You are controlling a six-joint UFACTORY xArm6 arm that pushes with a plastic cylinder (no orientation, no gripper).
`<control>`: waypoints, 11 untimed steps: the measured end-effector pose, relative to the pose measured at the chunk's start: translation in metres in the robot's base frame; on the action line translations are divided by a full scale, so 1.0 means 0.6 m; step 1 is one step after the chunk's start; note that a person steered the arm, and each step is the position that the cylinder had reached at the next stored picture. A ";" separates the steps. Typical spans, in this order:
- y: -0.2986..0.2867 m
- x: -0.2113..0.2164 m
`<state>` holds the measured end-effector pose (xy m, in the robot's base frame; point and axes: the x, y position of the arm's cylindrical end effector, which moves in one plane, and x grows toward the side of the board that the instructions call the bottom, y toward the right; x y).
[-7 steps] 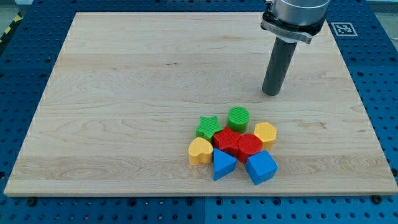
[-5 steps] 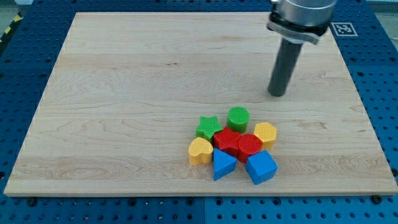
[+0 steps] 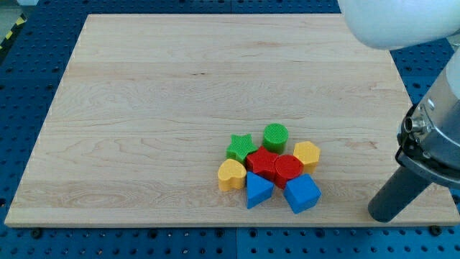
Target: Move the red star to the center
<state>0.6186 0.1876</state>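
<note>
The red star (image 3: 261, 163) lies in a tight cluster at the view's lower middle, touching a red cylinder (image 3: 288, 169) on its right. Around them are a green star (image 3: 238, 147), a green cylinder (image 3: 274, 136), a yellow hexagon (image 3: 307, 155), a yellow heart (image 3: 231, 175), a blue triangle (image 3: 258, 190) and a blue cube (image 3: 302, 193). My tip (image 3: 383, 216) rests on the board near its bottom right corner, well to the right of the blue cube and apart from every block.
The wooden board (image 3: 144, 108) sits on a blue pegboard table (image 3: 21, 72). The arm's white and grey body (image 3: 402, 21) fills the view's upper right and right edge.
My tip has swept from above the cluster, near the view's upper right, down to the board's bottom right corner. The blocks have not moved.
</note>
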 end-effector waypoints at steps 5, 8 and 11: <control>-0.135 0.000; -0.255 -0.001; -0.256 -0.012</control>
<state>0.6113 0.0341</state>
